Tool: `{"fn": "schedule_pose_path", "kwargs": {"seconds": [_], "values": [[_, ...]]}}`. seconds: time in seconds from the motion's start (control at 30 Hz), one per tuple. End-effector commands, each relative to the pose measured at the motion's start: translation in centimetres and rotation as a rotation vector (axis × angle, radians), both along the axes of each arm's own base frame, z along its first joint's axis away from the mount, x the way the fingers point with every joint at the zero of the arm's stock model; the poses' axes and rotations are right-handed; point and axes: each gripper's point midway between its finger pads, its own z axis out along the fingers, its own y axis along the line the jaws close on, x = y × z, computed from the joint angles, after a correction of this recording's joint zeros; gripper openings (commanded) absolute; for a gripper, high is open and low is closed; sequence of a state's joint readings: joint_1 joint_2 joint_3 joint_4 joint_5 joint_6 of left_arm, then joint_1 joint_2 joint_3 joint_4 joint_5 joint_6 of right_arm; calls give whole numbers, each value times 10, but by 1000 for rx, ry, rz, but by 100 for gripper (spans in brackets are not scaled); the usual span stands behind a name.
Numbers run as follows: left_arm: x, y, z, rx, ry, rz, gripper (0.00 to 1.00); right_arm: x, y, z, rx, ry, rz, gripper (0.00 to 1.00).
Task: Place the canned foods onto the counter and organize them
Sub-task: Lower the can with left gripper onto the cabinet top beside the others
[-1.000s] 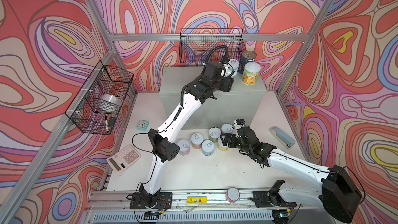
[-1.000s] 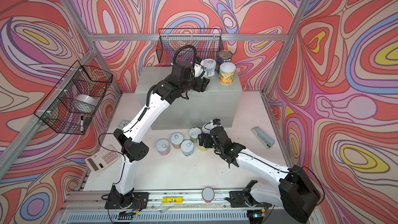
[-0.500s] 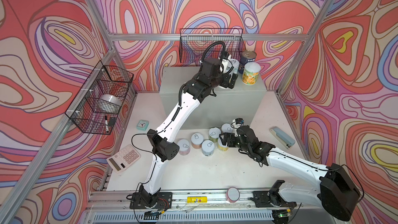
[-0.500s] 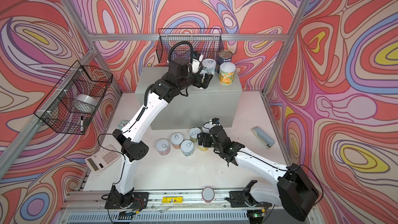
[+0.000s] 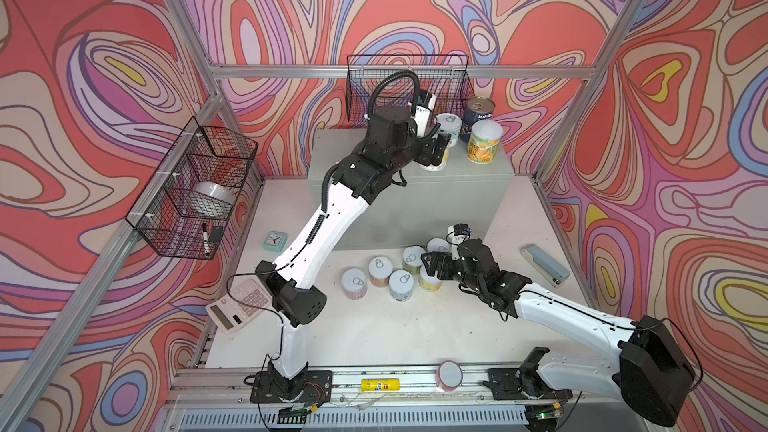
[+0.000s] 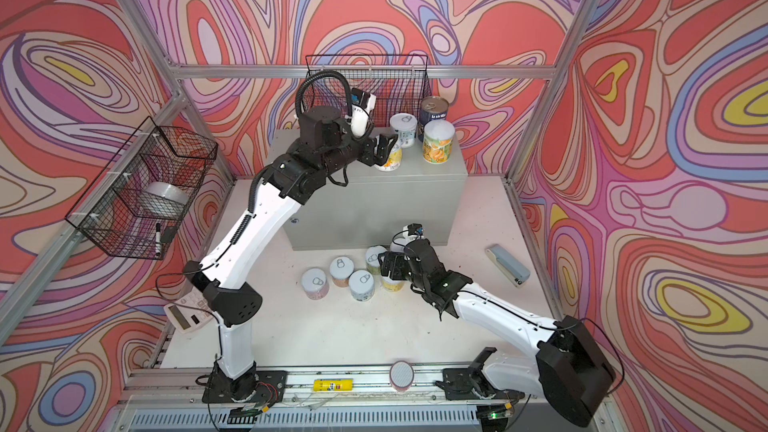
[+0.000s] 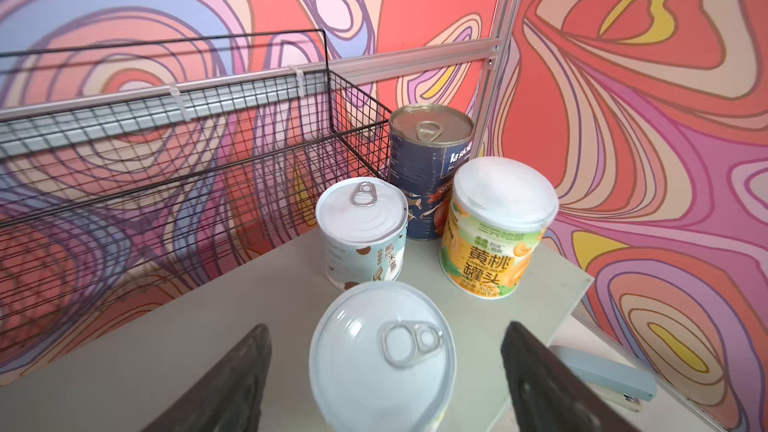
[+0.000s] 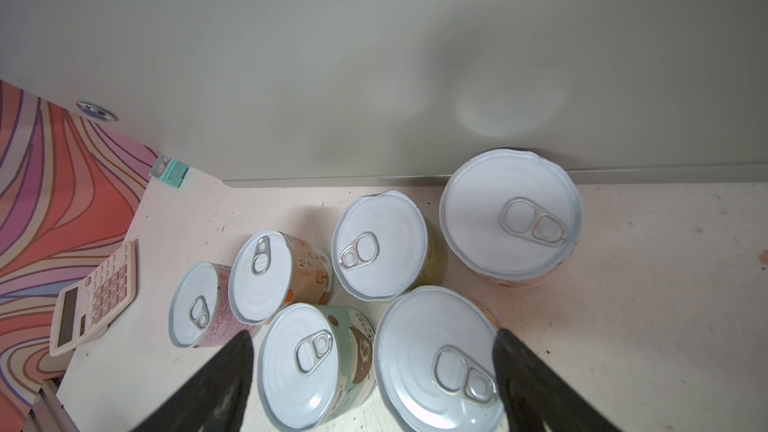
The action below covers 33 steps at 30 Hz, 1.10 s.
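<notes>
1. Left gripper (image 7: 386, 328), fingers unclenched, straddles a white-lidded can (image 7: 380, 367) on the counter (image 5: 473, 170), with gaps either side; its label is cut off.
2. Dark-blue can (image 7: 430, 184), at the counter's 2 o'clock corner, is half-hidden behind teal can (image 7: 361, 222) and peach can (image 7: 498, 226).
3. Right gripper (image 8: 372, 331), fingers parted, hangs above six cans (image 8: 380, 243) on the tabletop (image 8: 623, 284) at the counter's 6 o'clock; contact unclear.

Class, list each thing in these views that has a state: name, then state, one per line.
Counter cans: four, upright, unopened.
Tabletop cans: six, upright, unopened.
Left gripper: open, jaws clear of front can.
Right gripper: open, empty, over tabletop cans.
</notes>
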<state>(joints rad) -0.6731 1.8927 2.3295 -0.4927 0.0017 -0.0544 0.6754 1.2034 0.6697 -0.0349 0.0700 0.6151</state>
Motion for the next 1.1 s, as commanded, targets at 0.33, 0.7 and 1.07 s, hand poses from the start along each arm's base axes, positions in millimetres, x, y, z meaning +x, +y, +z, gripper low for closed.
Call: {"fn": "schedule_pose_path", "kwargs": {"seconds": [0.33, 0.7, 1.07], "values": [[-13, 41, -27, 37, 5, 123, 32, -2, -4, 4, 29, -10, -20, 92], [22, 27, -66, 40, 96, 149, 37, -4, -14, 7, 20, -17, -58, 92], [36, 12, -70, 24, 100, 130, 39, -4, -16, 7, 11, -24, -66, 92]]}}
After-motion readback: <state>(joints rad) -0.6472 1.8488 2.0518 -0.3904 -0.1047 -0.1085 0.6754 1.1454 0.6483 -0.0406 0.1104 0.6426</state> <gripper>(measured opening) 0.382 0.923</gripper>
